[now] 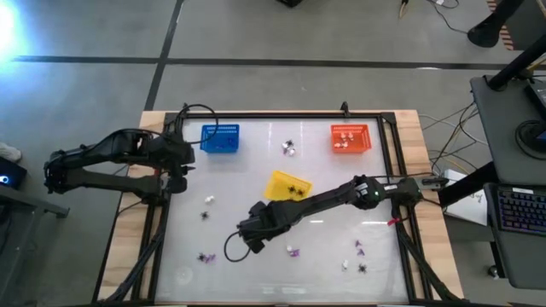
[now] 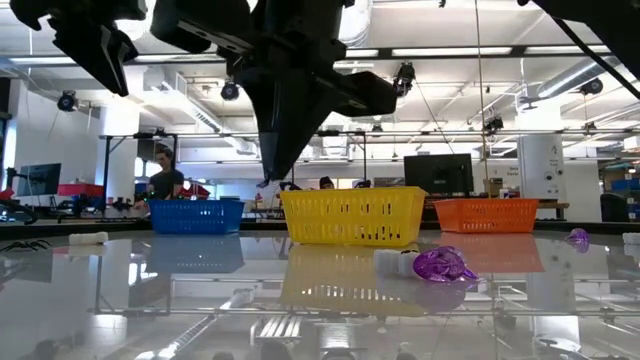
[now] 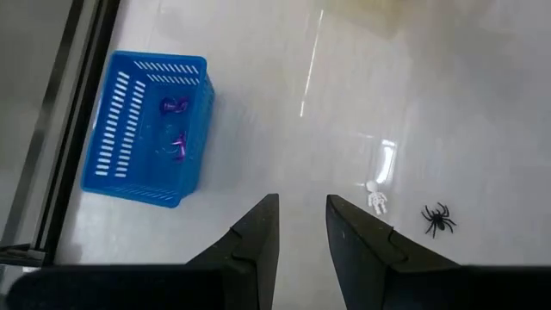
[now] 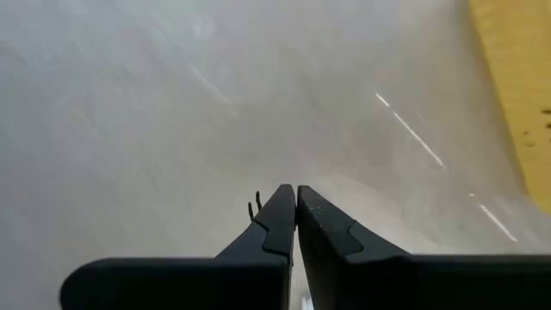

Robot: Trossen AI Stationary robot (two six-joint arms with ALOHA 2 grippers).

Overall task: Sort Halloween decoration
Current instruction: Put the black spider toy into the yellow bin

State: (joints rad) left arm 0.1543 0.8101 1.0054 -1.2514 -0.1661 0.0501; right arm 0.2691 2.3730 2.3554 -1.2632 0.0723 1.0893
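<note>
The right gripper [image 4: 295,211] is clenched on a black spider [image 4: 255,207] (only thin legs show) over the table's middle. Carry it level to the yellow basket [image 1: 285,185], just beside, and let go inside the rim. The left gripper [image 3: 302,226] waits empty, jaws apart, near the blue basket [image 3: 146,127].

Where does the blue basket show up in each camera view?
High view: blue basket sits at the table's far left, beside the left gripper.
Low view: blue basket stands left of the yellow basket.
Left wrist view: blue basket at upper left, purple bits inside.
Right wrist view: not in it.
Shared landmark: the yellow basket, also at the right wrist view's edge.
</note>
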